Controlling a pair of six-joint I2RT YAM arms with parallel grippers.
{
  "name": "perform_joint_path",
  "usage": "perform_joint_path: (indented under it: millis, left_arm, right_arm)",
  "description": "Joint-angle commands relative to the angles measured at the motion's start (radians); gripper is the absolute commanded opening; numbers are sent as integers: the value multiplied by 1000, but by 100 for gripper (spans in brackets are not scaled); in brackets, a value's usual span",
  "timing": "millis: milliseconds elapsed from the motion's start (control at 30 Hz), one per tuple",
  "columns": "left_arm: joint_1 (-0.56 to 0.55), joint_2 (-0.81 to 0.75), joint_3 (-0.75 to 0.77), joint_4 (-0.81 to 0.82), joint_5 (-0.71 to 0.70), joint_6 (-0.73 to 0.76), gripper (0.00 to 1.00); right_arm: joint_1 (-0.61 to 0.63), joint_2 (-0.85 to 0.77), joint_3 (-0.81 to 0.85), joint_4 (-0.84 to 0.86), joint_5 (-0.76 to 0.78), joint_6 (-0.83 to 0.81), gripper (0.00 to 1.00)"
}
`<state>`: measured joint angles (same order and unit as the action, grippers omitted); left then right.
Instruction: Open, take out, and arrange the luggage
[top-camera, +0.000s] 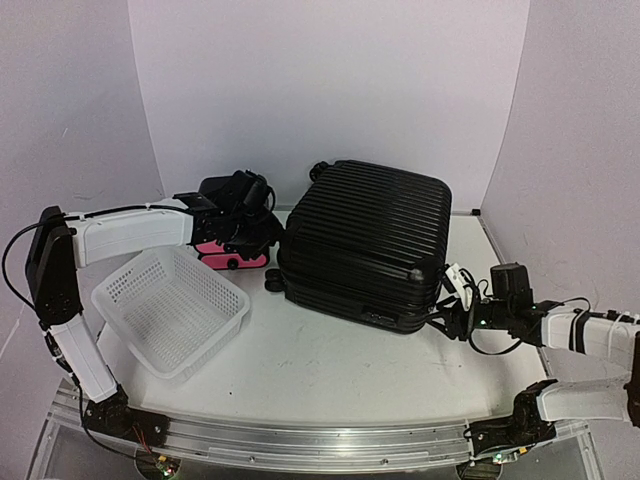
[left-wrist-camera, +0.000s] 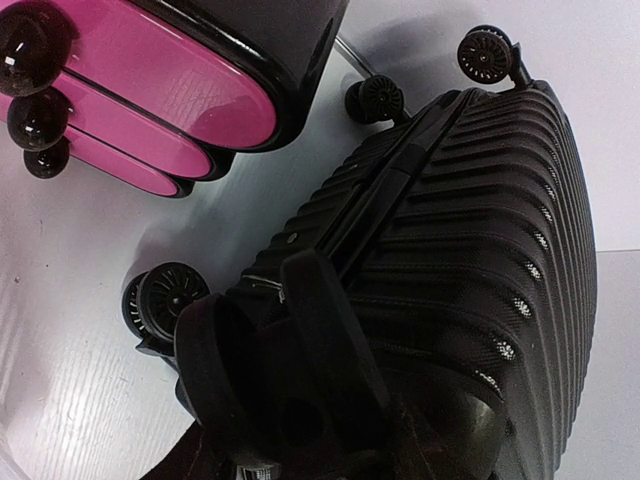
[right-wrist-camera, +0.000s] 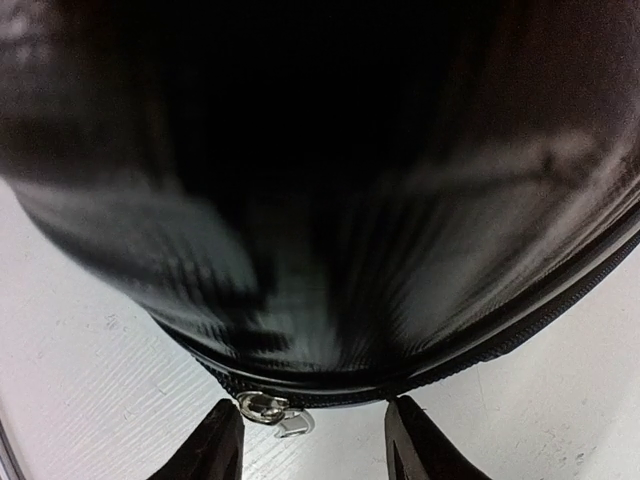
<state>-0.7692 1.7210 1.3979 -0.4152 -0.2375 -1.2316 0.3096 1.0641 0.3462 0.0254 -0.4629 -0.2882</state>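
Right gripper (right-wrist-camera: 315, 418): parted, empty, straddling silver zipper pull (right-wrist-camera: 272, 412) on ribbed black hard-shell luggage (top-camera: 365, 235); off-centre, risks pinching air. Left gripper (left-wrist-camera: 262, 312): indeterminate.

Luggage (right-wrist-camera: 320, 200): black shell (blurred), filling the view.
Zip pull (right-wrist-camera: 272, 410): metal, between the right gripper's (right-wrist-camera: 318, 448) parted fingertips.

Black ribbed luggage (top-camera: 365, 235), white mesh basket (top-camera: 170, 310), pink-fronted black box (left-wrist-camera: 160, 80), white table (top-camera: 330, 360)

The left arm (top-camera: 130, 235), at nine o'clock, and the right arm (top-camera: 600, 335), at four, wear white shells between black joints. Thin black cables trail each; the right gripper (right-wrist-camera: 315, 435) has black fingers.
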Motion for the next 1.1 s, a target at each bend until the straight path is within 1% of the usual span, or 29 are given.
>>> perform_joint_path:
  millis: [0, 67, 167, 267, 333, 500, 700, 733, 867, 967, 1067]
  left_arm:
    - [-27, -86, 35, -64, 16, 274, 22]
    - [-27, -85, 39, -63, 24, 270, 22]
    - [-27, -84, 45, -62, 28, 267, 21]
    - [-27, -90, 42, -62, 23, 269, 21]
    - [-27, -95, 40, -62, 18, 270, 21]
    - [-25, -102, 41, -63, 10, 274, 21]
    - [-21, -105, 31, -63, 3, 273, 20]
    - [-21, -103, 30, -64, 4, 273, 20]
    - [-19, -107, 19, -64, 7, 274, 19]
    - [-18, -114, 15, -69, -7, 286, 19]
    - [-14, -143, -9, -85, -60, 284, 18]
  right_arm:
    - [3, -7, -15, 139, -37, 39, 49]
    - [3, 11, -6, 143, -68, 46, 44]
    - [3, 26, 2, 146, -80, 54, 31]
    - [2, 13, -5, 148, -62, 60, 16]
    - [3, 11, -2, 143, -66, 67, 1]
    - [3, -2, 18, 80, -57, 57, 0]
    - [3, -99, 25, -19, -53, 49, 0]
    - [3, -119, 25, -37, -19, 55, 0]
    - [3, -149, 21, -77, 238, 51, 0]
    - [3, -121, 39, -70, 346, -16, 0]
    - [2, -134, 51, -45, 475, -38, 0]
